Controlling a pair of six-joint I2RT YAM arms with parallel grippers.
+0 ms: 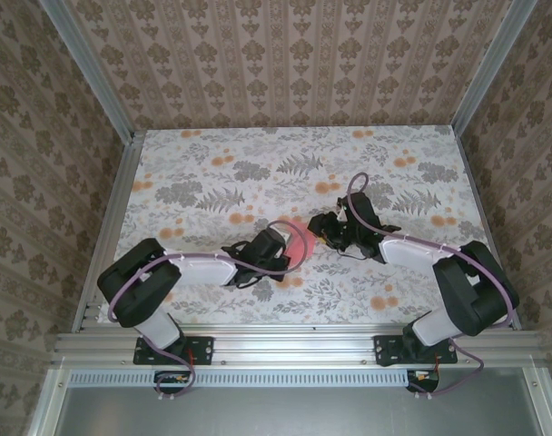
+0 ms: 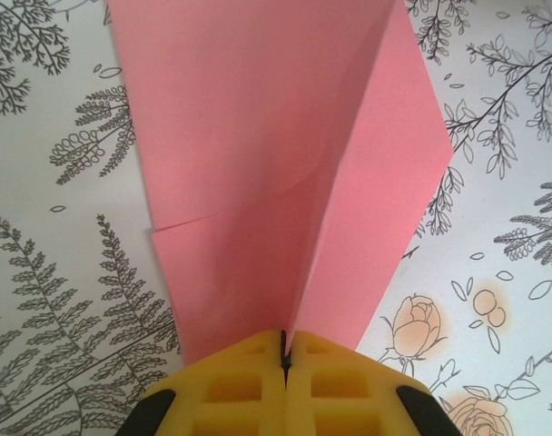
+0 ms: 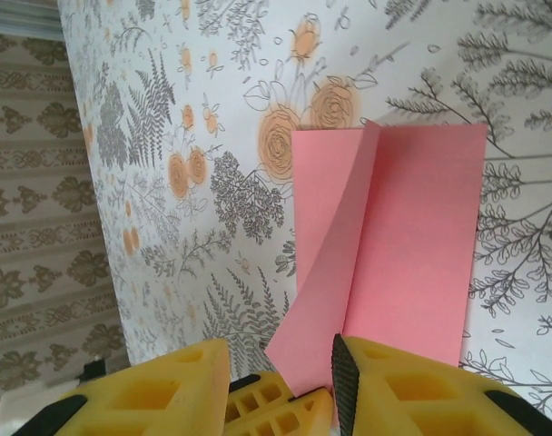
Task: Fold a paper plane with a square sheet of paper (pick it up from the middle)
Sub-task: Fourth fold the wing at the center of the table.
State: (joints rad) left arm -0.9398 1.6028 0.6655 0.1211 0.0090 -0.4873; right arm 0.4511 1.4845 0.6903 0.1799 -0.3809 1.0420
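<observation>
The square sheet of paper (image 1: 300, 243) is salmon pink and lies folded on the table between the two grippers. In the left wrist view the paper (image 2: 258, 136) shows overlapping layers and a centre flap standing up. My left gripper (image 2: 285, 350) is shut on the near end of that flap, yellow fingers pressed together. From above, the left gripper (image 1: 283, 247) sits at the paper's left edge and the right gripper (image 1: 323, 232) at its right edge. My right gripper (image 3: 278, 350) is open, with the curling flap of the paper (image 3: 421, 236) beyond its fingertips.
The table (image 1: 212, 173) has a cloth printed with grey ferns and orange flowers. Aluminium rails (image 1: 294, 345) run along the near edge and up the sides, and patterned walls close in the back and sides. Both arm bases are bolted at the near rail.
</observation>
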